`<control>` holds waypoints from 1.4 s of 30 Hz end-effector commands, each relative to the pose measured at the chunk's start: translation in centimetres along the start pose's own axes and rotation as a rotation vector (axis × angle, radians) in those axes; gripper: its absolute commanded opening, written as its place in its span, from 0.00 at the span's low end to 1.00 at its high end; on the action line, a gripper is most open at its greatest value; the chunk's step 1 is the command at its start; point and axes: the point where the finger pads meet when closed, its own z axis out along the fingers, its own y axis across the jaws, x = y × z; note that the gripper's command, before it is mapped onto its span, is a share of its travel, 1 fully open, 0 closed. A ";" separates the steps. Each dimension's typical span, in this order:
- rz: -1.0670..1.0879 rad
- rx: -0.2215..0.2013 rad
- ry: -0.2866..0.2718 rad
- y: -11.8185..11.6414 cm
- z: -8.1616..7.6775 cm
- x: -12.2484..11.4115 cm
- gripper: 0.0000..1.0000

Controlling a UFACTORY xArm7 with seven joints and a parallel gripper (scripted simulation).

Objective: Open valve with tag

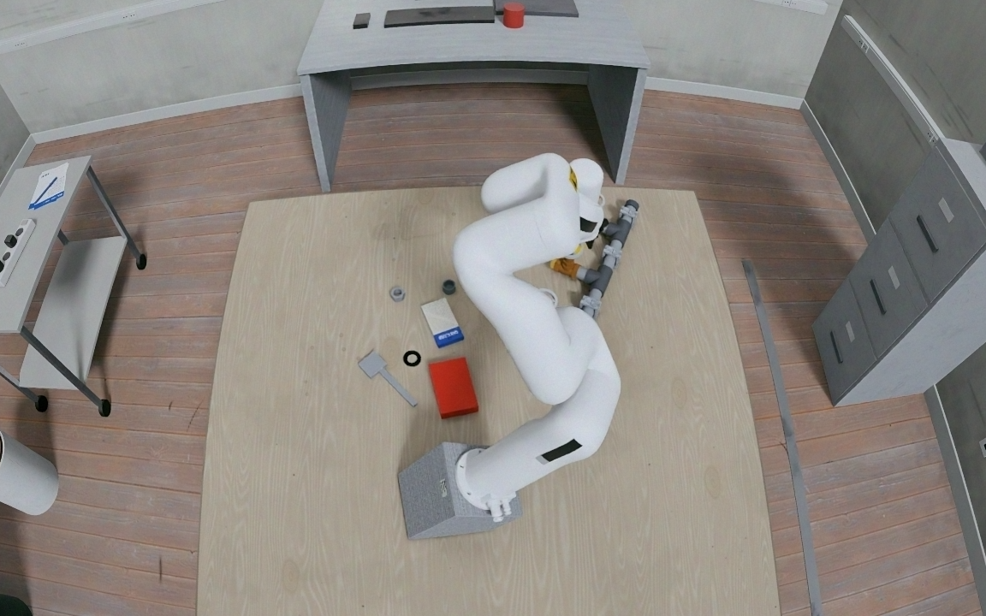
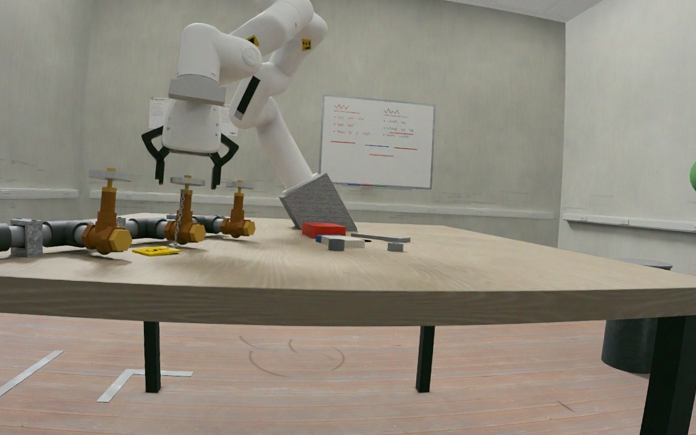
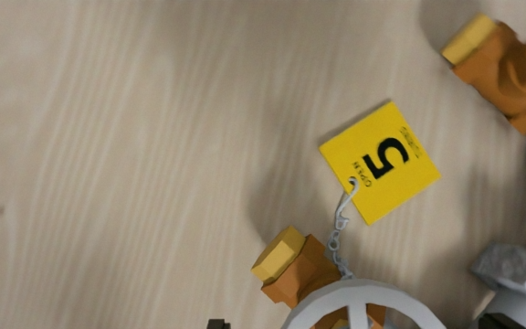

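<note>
Three brass valves stand on a grey pipe [image 2: 64, 232] [image 1: 609, 257] at the table's far side. The middle valve [image 2: 185, 227] [image 3: 304, 271] has a chain [image 2: 179, 215] [image 3: 338, 230] to a yellow tag [image 2: 156, 251] [image 3: 379, 161] that lies flat on the table and reads "OPEN 5 TURNS". Its grey handwheel [image 2: 186, 180] [image 3: 359, 303] sits at the top of the stem. My gripper [image 2: 186, 179] is open, its two black fingers hang either side of that handwheel, around its rim and apart from it. The near valve [image 2: 105, 229] and the far valve [image 2: 237, 222] stand beside it.
On the table lie a red block [image 1: 452, 387] [image 2: 322, 228], a white and blue box [image 1: 442, 322], a grey nut [image 1: 397, 293], a grey cap [image 1: 448, 287], a black ring [image 1: 409, 353] and a grey paddle tool [image 1: 385, 374]. The arm's grey base [image 1: 435, 494] stands near the front.
</note>
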 end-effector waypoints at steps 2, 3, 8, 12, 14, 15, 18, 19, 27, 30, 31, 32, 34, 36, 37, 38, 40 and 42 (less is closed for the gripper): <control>0.329 -0.011 -0.006 0.1 -0.2 0.1 1.00; 0.378 -0.011 -0.004 0.1 -0.2 0.1 1.00; 0.578 -0.010 0.004 0.1 -0.2 0.1 1.00; 0.800 -0.009 0.011 0.1 -0.2 0.1 1.00; 0.893 -0.008 0.013 0.1 -0.2 0.1 1.00; 0.943 -0.008 0.015 0.1 -0.2 0.1 1.00; 1.091 -0.007 0.017 0.1 -0.2 0.1 1.00; 1.140 -0.007 0.018 0.1 -0.2 0.1 1.00; 1.524 -0.016 0.010 0.1 -0.2 0.1 1.00; 1.640 -0.025 0.002 0.1 -0.2 0.1 1.00; 1.686 -0.031 -0.004 0.1 -0.2 0.1 1.00; 1.732 -0.038 -0.010 0.1 -0.2 0.1 1.00; 1.743 -0.040 -0.012 0.1 -0.2 0.1 1.00; 1.743 -0.040 -0.012 0.1 -0.2 0.1 1.00; 1.743 -0.040 -0.012 0.1 -0.2 0.1 1.00; 1.743 -0.040 -0.012 0.1 -0.2 0.1 1.00; 1.743 -0.040 -0.012 0.1 -0.2 0.1 0.00; 1.743 -0.040 -0.012 0.1 -0.2 0.1 0.00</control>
